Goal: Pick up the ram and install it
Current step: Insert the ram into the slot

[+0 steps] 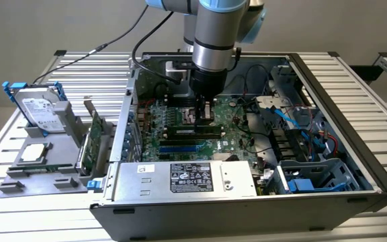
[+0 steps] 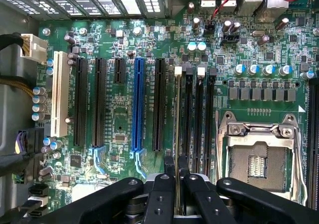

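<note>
In the wrist view the ram (image 2: 178, 114) shows edge-on as a thin strip, running along the outermost of several black memory slots (image 2: 199, 115). My gripper (image 2: 177, 168) is shut on its near end, with a black finger (image 2: 169, 165) pressed to each side. I cannot tell how deep the stick sits in the slot. In the exterior view the gripper (image 1: 204, 114) reaches straight down into the open computer case (image 1: 126, 126), low over the green motherboard (image 1: 175, 113).
The CPU socket (image 2: 256, 157) lies beside the memory slots, with a blue slot (image 2: 138, 104) and a white slot (image 2: 61, 99) on the other side. Outside the case stand a silver hard drive (image 1: 40, 108) and a green expansion card (image 1: 96, 136). The power supply (image 1: 187, 179) and blue cables (image 1: 294, 121) crowd the case.
</note>
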Tool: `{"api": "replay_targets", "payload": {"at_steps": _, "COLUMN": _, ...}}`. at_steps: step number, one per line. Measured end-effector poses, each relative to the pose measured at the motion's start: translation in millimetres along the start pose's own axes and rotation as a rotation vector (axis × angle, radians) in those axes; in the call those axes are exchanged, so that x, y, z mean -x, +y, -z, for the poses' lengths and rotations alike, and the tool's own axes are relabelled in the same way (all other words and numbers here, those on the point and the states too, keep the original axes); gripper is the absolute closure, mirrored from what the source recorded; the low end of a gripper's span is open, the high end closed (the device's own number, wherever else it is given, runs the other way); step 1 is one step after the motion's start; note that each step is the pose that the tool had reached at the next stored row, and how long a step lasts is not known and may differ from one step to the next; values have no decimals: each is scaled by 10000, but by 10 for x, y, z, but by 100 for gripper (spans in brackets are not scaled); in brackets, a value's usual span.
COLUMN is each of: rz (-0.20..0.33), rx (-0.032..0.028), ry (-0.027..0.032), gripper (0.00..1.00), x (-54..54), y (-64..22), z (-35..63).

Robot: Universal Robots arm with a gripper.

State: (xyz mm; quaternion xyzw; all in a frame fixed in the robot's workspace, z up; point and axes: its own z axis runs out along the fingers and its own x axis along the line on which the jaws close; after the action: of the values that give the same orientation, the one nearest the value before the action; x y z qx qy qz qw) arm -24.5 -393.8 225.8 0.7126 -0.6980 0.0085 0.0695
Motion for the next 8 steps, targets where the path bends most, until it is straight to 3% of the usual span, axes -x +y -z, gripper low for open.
{"api": "replay_targets", "payload": {"at_steps": 8, "rz": 2, "rx": 0, "ry": 1, "gripper": 86, "x": 1, "y": -1, "z": -7}}
